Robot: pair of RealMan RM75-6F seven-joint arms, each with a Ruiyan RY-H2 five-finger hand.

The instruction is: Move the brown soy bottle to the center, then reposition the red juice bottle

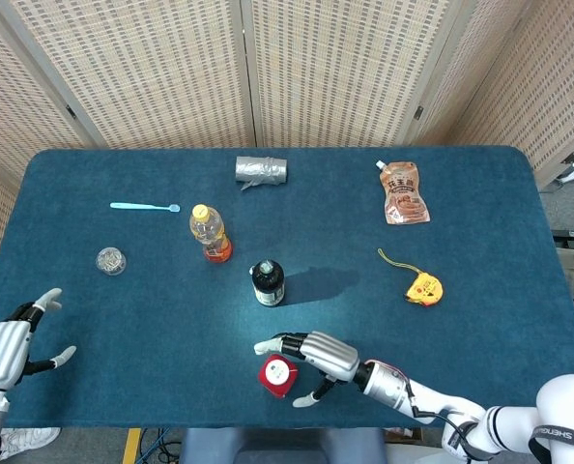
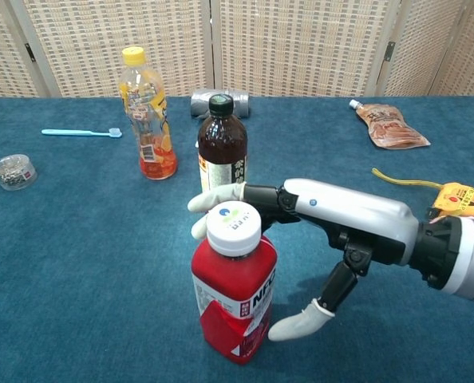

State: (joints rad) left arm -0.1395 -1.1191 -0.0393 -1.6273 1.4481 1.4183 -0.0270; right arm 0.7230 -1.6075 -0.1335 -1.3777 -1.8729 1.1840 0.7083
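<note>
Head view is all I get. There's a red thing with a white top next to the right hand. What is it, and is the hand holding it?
Observer: In the chest view it's the red juice bottle, standing upright. The right hand is spread around it, with its fingers behind the cap and the thumb low by the base. It has not closed on the bottle.
Operator: And the dark bottle behind it?
Observer: That's the brown soy bottle, upright, with dark liquid up to its neck.
Operator: Is the yellow-capped one full?
Observer: No. The yellow-capped bottle has orange liquid only near the bottom.
</note>
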